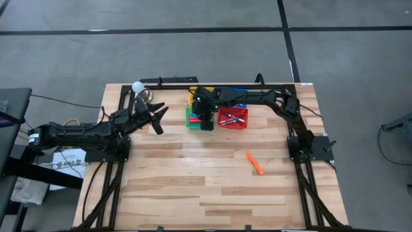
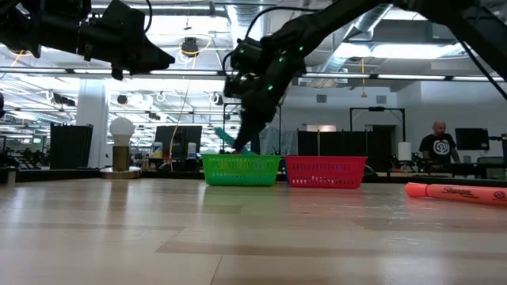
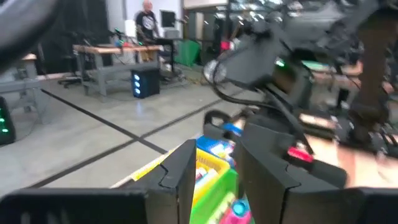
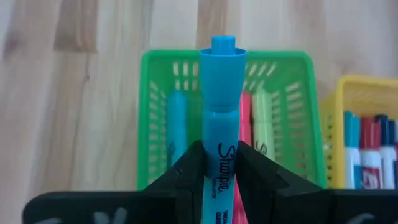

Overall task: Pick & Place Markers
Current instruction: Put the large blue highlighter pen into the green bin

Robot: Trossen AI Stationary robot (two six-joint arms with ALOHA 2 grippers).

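Holding a blue plastic marker pen (image 4: pixel 222 118), my right end effector (image 4: pixel 221 165) hangs right over the small green mesh basket (image 4: pixel 155 112) near the far edge of the table (image 1: pixel 193 187). Its two dark fingers are pinched tight on the pen's lower half, and the capped end sticks out past them. From the wrist view the pen points straight at the middle of the green basket, with its long side lined up with the pens already lying in there. So I think the next thing is just to let it drop, and it should land flat beside them.

Next to the green basket sits a red mesh basket (image 1: pixel 233 118), and a yellow mesh basket (image 4: pixel 367 106) is behind the green one, closer to the far edge.

One orange marker pen (image 1: pixel 255 164) lies alone on the bare wood, toward the right edge of the table. It lies slanted. My right arm is nearer to it.

My left end effector (image 1: pixel 156 120) waits by the left side, a little way from the baskets, fingers partly apart and holding nothing.
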